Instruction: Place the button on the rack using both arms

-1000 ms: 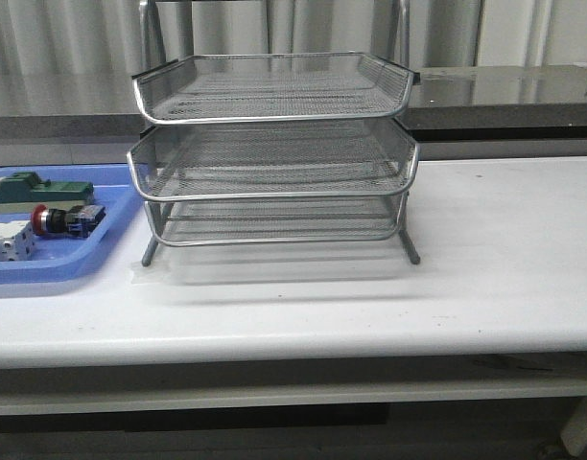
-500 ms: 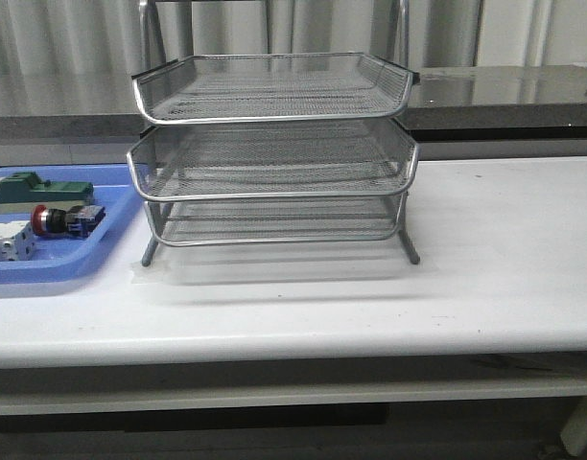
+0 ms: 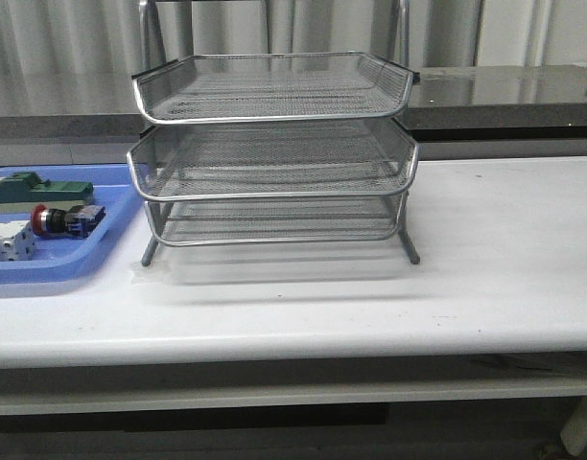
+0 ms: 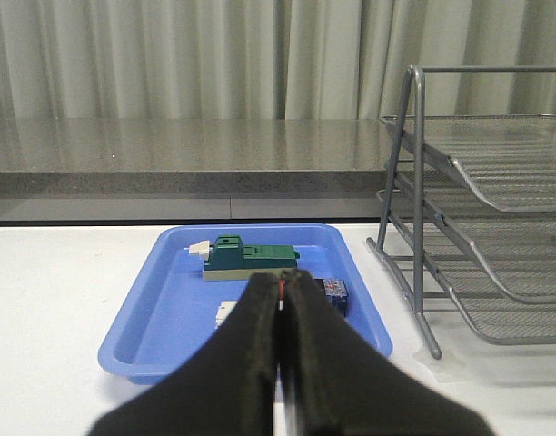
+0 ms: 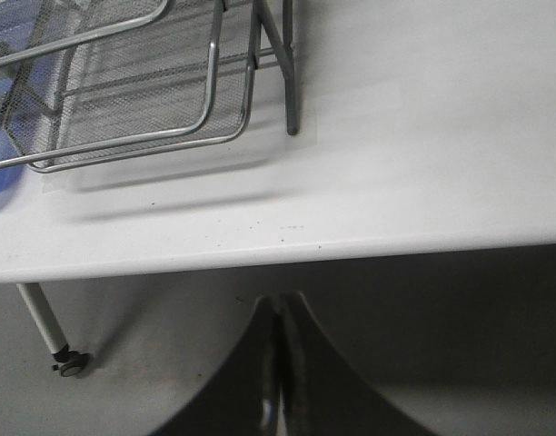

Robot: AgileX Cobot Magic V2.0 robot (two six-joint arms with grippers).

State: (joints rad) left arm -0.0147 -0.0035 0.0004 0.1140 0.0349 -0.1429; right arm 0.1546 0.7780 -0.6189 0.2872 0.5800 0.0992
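Observation:
The button (image 3: pixel 67 219), red head, black collar and blue-black body, lies on its side in the blue tray (image 3: pixel 44 270) at the table's left. The silver three-tier wire rack (image 3: pixel 272 153) stands mid-table. Neither arm shows in the front view. In the left wrist view my left gripper (image 4: pixel 284 278) is shut and empty, short of the tray (image 4: pixel 142 309); its fingers hide most of the button, whose blue body (image 4: pixel 333 292) and a sliver of red show past the fingertips. The rack's side (image 4: pixel 478 227) is beside the tray. My right gripper (image 5: pixel 280 302) is shut and empty, out past the table's front edge, with the rack (image 5: pixel 124 91) beyond.
A green block part (image 3: pixel 40 190) and a white block part (image 3: pixel 10 245) also lie in the blue tray. A dark counter (image 3: pixel 524 96) runs behind the table. A table leg with a caster (image 5: pixel 49 331) shows in the right wrist view.

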